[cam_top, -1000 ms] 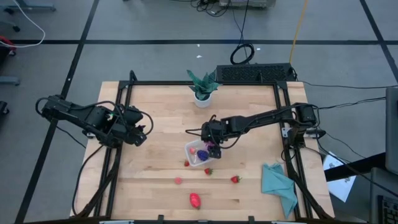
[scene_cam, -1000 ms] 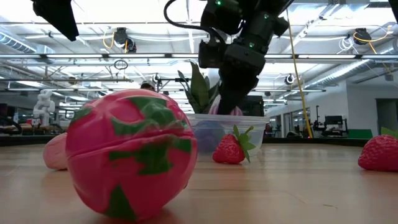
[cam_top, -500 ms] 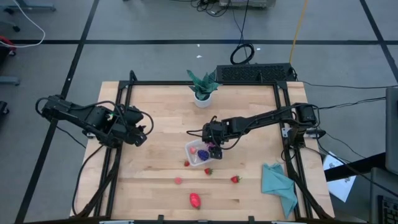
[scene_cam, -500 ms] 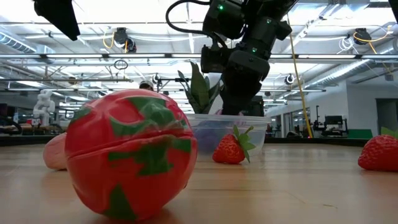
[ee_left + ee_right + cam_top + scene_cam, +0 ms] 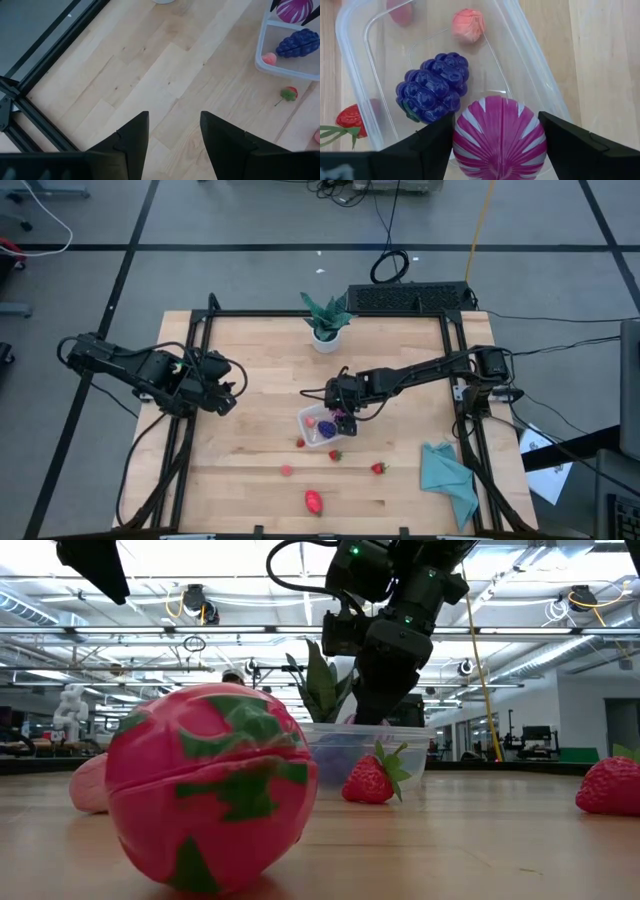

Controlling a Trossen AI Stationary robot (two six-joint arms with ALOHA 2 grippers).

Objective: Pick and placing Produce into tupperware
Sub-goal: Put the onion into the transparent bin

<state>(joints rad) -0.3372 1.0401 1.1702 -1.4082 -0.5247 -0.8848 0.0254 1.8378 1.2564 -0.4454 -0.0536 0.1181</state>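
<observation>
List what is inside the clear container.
The clear container holds purple grapes, a small pink fruit and a purple-and-white striped fruit between the right gripper's fingers. The floor under them is visible.

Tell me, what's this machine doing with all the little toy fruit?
The right gripper holds a purple-and-white striped fruit over the clear tupperware, which already contains a purple grape bunch and a small pink piece. Strawberries and a big red fruit lie on the table. The left gripper waits, empty, to the side.
</observation>
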